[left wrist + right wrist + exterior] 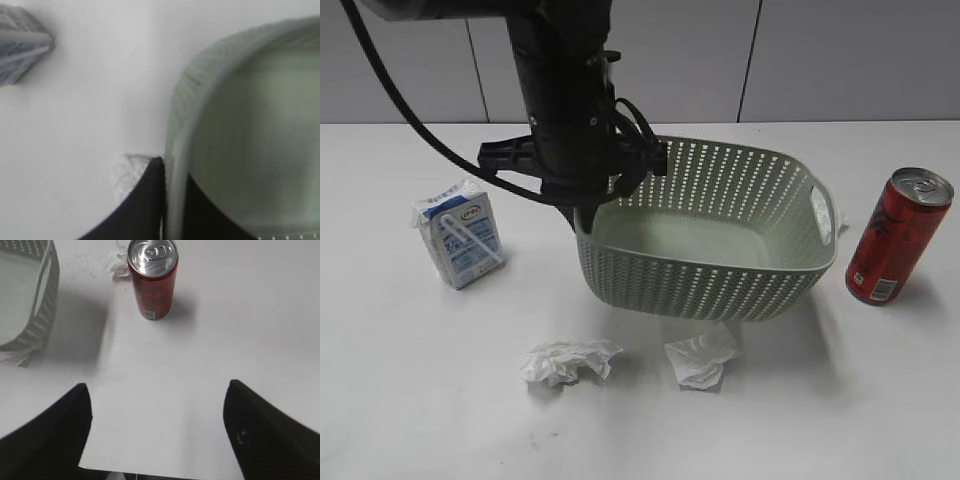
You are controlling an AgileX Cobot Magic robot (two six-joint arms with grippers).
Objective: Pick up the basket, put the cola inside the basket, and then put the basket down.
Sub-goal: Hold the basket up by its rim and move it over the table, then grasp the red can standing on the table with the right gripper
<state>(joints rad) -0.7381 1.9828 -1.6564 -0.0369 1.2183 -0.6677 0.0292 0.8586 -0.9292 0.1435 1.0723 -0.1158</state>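
The pale green basket point(720, 270) is in the middle of the exterior view, and it casts a shadow on the table below its right side. My left gripper point(582, 215) is shut on the rim of its left wall. In the left wrist view the two dark fingers point(172, 175) pinch the basket's rim point(176, 125), one finger outside and one inside. The red cola can point(898, 236) stands upright to the right of the basket, apart from it. My right gripper point(157, 385) is open and empty over bare table, short of the cola point(152, 279). The basket's handle side point(42, 305) is at that view's upper left.
A blue-and-white milk carton point(460, 235) stands left of the basket. Two crumpled tissues point(570, 360) point(700, 358) lie in front of the basket. Another tissue point(119, 262) lies behind the cola. The right arm is out of the exterior view.
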